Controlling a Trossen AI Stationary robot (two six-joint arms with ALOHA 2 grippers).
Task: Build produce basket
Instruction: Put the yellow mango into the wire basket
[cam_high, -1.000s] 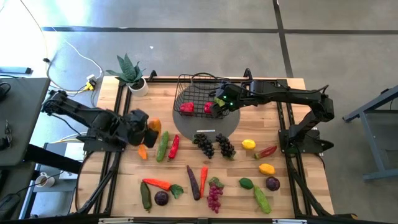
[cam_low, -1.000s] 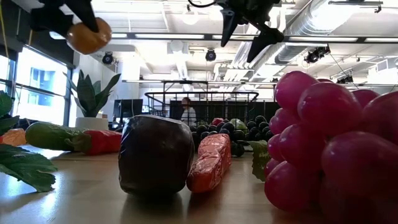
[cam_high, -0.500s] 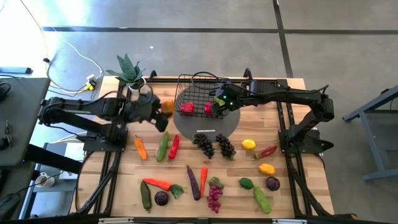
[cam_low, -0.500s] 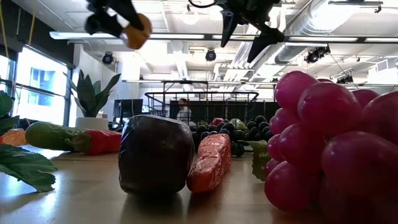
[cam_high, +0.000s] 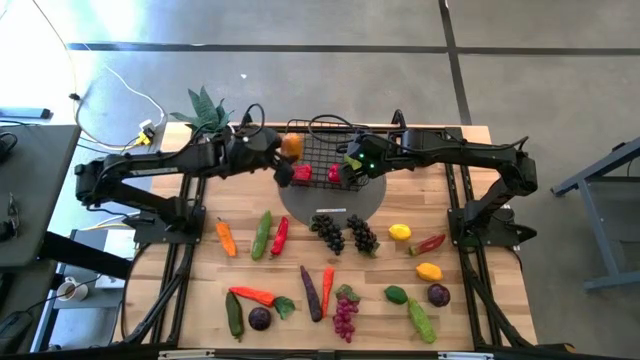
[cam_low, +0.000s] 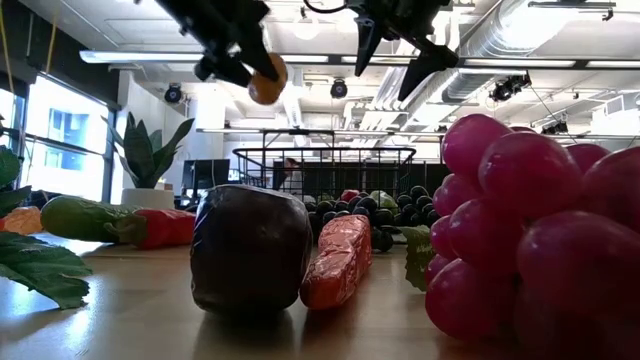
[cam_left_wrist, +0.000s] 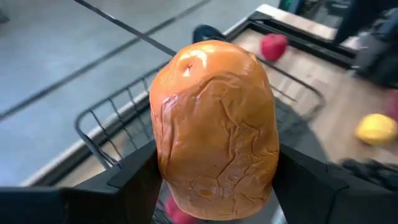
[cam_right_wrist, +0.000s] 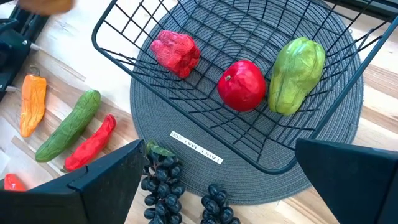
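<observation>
The black wire basket (cam_high: 322, 150) stands on a round grey mat (cam_high: 330, 202) at the far middle of the table. It holds a red pepper (cam_right_wrist: 176, 51), a red apple (cam_right_wrist: 241, 84) and a green pepper (cam_right_wrist: 297, 74). My left gripper (cam_high: 281, 157) is shut on a wrinkled orange fruit (cam_high: 291, 146) above the basket's left rim; in the low view the fruit (cam_low: 267, 88) hangs high over the table. My right gripper (cam_high: 351, 166) hovers open over the basket's right part, its fingers (cam_right_wrist: 106, 180) wide apart with nothing between them. My left gripper pinches the orange fruit by its two opposite sides (cam_left_wrist: 163, 163) between its two fingers (cam_left_wrist: 134, 180). The fingers come from the table's left, slanting downward. The fruit is lifted clear, above the basket's left rim.
Loose produce lies across the near half of the table: dark grapes (cam_high: 330, 232), a cucumber (cam_high: 262, 234), a red chili (cam_high: 280, 234), an orange pepper (cam_high: 227, 238), lemons (cam_high: 400, 232), carrots (cam_high: 327, 288), purple grapes (cam_high: 345, 315). A potted plant (cam_high: 208, 112) stands at the far left corner.
My left gripper has carried the orange fruit from over the table's left side toward the far edge and the right, up to the basket's left rim, rolling its wrist on the way. The fruit stays clear of the table. My right gripper has kept still.
</observation>
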